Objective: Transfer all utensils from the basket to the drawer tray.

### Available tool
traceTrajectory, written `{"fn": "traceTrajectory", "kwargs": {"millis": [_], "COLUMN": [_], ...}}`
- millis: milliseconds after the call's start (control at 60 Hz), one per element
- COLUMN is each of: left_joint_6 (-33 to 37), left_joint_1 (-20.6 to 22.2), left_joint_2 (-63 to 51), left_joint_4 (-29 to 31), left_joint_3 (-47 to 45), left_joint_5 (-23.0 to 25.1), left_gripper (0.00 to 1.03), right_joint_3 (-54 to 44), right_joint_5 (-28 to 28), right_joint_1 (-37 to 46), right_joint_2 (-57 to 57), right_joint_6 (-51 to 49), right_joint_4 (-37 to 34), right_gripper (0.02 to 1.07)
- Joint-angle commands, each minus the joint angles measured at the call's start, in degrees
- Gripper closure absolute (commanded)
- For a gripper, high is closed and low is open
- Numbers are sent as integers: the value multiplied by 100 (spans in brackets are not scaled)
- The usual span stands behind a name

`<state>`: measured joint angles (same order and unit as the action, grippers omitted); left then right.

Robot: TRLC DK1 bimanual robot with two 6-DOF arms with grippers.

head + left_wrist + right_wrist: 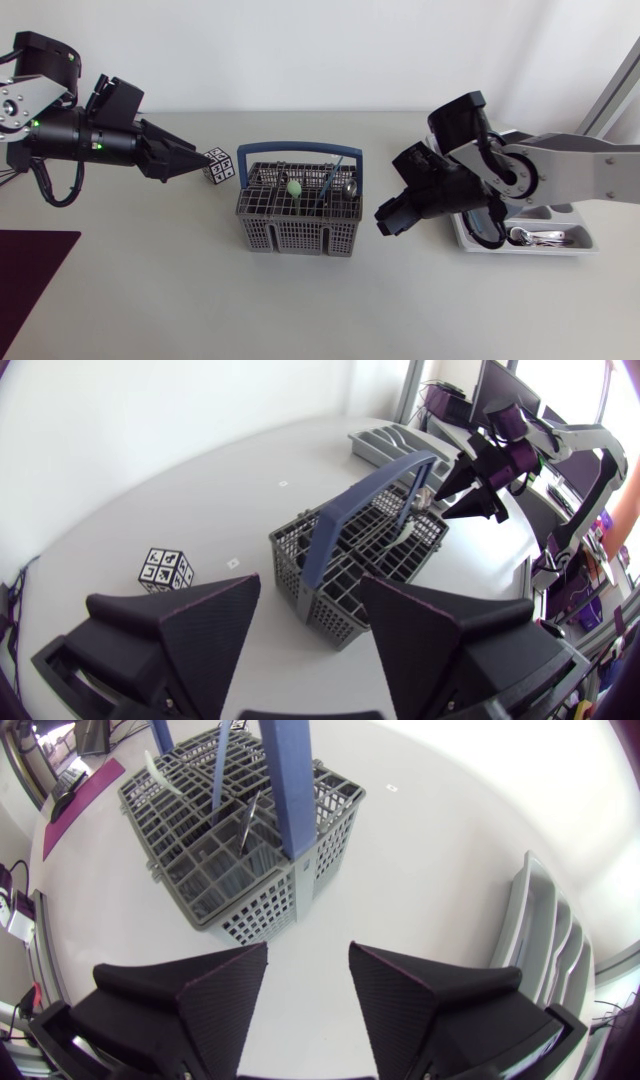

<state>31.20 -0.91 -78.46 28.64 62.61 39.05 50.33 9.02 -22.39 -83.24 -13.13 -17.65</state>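
A grey wire basket [297, 222] with a blue handle stands mid-table, holding a pale green utensil [294, 186], a metal spoon [349, 186] and a blue-handled piece [336, 168]. The white drawer tray [578, 247] lies at the right with metal cutlery [540, 237] in it. My left gripper [197, 160] hangs left of the basket, open and empty; in its wrist view the left gripper [310, 588] has the basket [360, 560] ahead. My right gripper [388, 218] is between basket and tray, open and empty. In its own view the right gripper [307, 952] faces the basket [230, 850], with the tray [540, 940] beside it.
A small black-and-white patterned cube [220, 166] sits on the table just ahead of the left gripper's tips, also visible as the cube [165, 570]. A dark purple mat [30, 275] covers the front left corner.
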Motion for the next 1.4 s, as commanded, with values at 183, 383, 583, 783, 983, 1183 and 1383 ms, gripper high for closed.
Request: {"fn": "traceTrajectory", "kwargs": {"millis": [183, 383, 583, 783, 983, 1183, 1383], "left_joint_6": [571, 730, 967, 1169, 1151, 1081, 1011], "left_joint_1": [1145, 1690, 1901, 2068, 2235, 2314, 2446], "left_joint_2": [190, -319, -750, -944, -1181, -1321, -1330], "left_joint_4": [1, -465, -1027, -1713, -1845, -1845, -1898], "left_joint_3": [-302, -284, -302, -548, -425, -320, -346], "left_joint_5": [85, -20, -301, -477, -609, -609, -609], "left_gripper": [14, 14, 14, 15, 22, 41, 49], "right_joint_3": [-366, -401, -515, -585, -612, -717, -814], "right_joint_5": [56, 100, 127, 188, 285, 346, 346], "right_joint_1": [-90, -134, -195, -195, -125, 16, 24], "right_joint_2": [476, 537, 537, 511, 467, 414, 396], "right_joint_6": [-287, -313, -419, -516, -647, -744, -779], "right_joint_4": [-81, -133, -125, -72, -54, 51, 148], "right_gripper": [21, 21, 21, 21, 21, 21, 21]}}
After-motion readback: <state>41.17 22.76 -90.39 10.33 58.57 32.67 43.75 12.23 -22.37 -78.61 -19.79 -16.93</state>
